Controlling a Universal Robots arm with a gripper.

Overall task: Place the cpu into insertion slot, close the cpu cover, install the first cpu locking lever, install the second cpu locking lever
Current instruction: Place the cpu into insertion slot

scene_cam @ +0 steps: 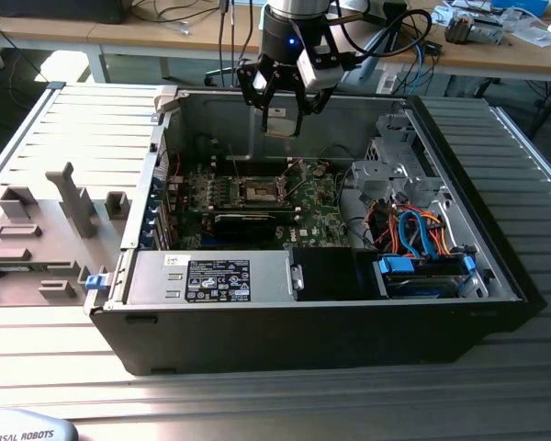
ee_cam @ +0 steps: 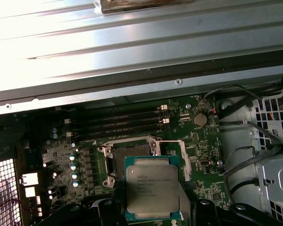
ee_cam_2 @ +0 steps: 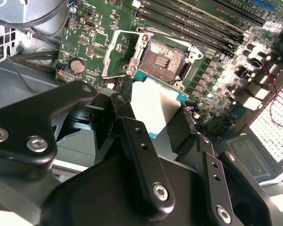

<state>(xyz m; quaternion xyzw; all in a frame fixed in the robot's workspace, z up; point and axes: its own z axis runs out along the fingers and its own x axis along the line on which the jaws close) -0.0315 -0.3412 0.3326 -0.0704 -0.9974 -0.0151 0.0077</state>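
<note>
Upper centre of the exterior view, above the open computer case (scene_cam: 349, 335), the gripper (scene_cam: 281, 127) is closed on the cpu (scene_cam: 277, 119), holding it by its edges in the air. Lower down, mid-frame on the green motherboard (scene_cam: 323, 219), the insertion slot (scene_cam: 260, 191) lies uncovered, its dark centre showing, well below the cpu

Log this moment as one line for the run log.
gripper: shut on cpu | cpu: held above insertion slot, not seated | insertion slot: empty, contacts exposed | cpu cover: open
</note>
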